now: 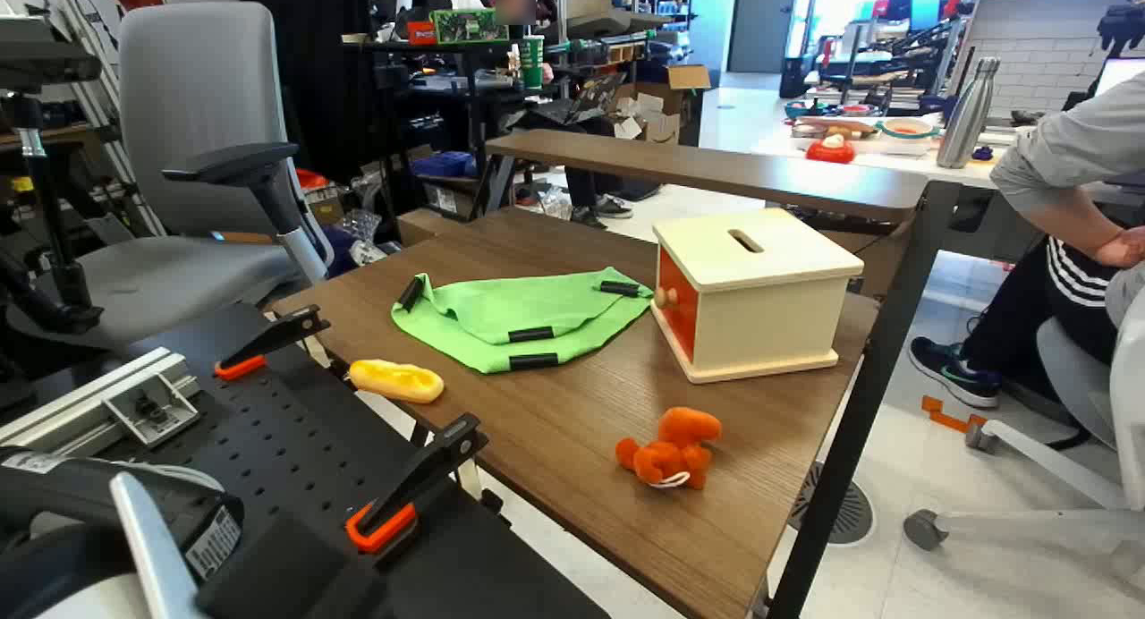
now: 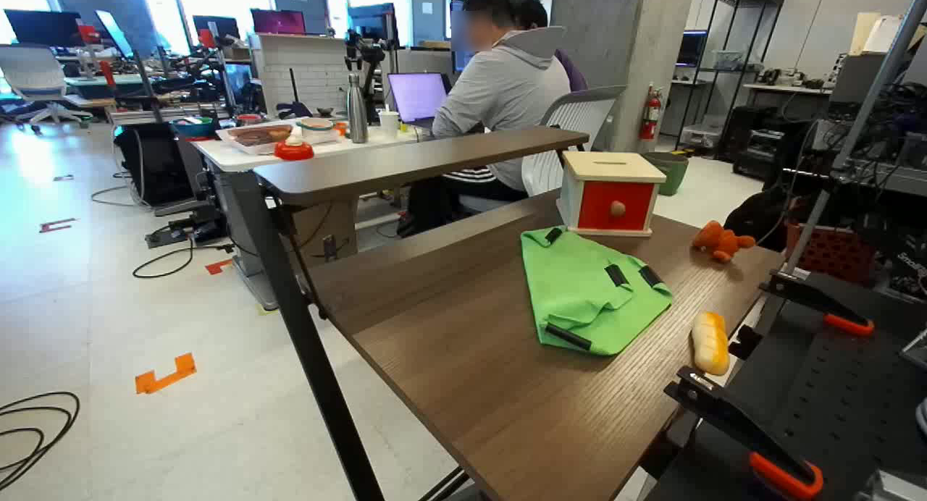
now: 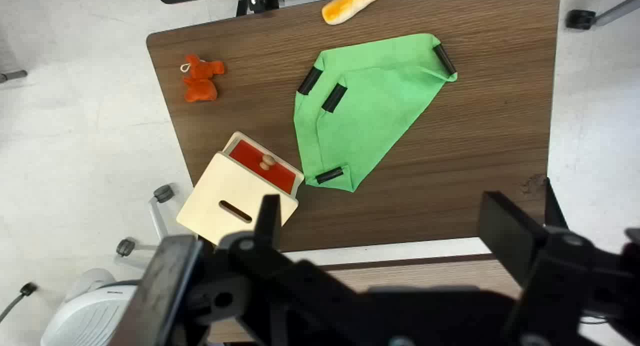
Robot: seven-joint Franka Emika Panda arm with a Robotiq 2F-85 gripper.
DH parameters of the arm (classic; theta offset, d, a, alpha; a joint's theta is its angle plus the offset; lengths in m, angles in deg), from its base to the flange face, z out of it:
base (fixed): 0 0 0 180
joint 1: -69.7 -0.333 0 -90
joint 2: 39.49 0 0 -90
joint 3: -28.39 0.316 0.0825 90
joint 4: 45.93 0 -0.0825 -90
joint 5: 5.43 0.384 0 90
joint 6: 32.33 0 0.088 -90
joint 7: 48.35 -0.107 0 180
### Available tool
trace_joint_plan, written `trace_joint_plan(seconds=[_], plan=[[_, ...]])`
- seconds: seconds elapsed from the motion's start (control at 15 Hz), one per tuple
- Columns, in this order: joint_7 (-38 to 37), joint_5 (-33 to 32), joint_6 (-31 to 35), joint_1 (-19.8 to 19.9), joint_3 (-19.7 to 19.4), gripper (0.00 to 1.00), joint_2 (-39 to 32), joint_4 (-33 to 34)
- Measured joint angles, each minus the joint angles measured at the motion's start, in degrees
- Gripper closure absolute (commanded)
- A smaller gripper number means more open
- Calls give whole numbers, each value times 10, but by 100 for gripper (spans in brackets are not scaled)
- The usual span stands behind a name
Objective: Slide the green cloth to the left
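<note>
The green cloth (image 1: 528, 310) lies flat and rumpled on the brown wooden table, with black strips at its corners and folded edge. It also shows in an exterior view (image 2: 586, 287) and in the wrist view (image 3: 380, 106). One narrow end lies close by the red-fronted wooden box; whether they touch, I cannot tell. My gripper (image 3: 382, 198) shows only in the wrist view, high over the table. Its two fingers are wide apart with nothing between them. The cloth lies ahead of the fingertips, apart from them. The gripper is outside both exterior views.
The wooden box (image 1: 760, 306) with a red front and knob stands on the table (image 2: 434, 327). An orange plush toy (image 1: 671, 449) and a yellow bread-like piece (image 1: 396, 380) lie near the edge by the black clamps (image 2: 746, 428). A raised shelf (image 1: 716, 167) runs along the opposite edge.
</note>
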Motion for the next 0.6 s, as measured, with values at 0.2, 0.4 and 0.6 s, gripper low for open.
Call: trace_joint_plan(seconds=[0.2, 0.4, 0.6], plan=[[0, 0, 0, -1, -1, 0, -1, -1], [10, 7, 0, -3, -5, 0, -11, -6], [27, 8, 0, -3, -11, 0, -36, -10]])
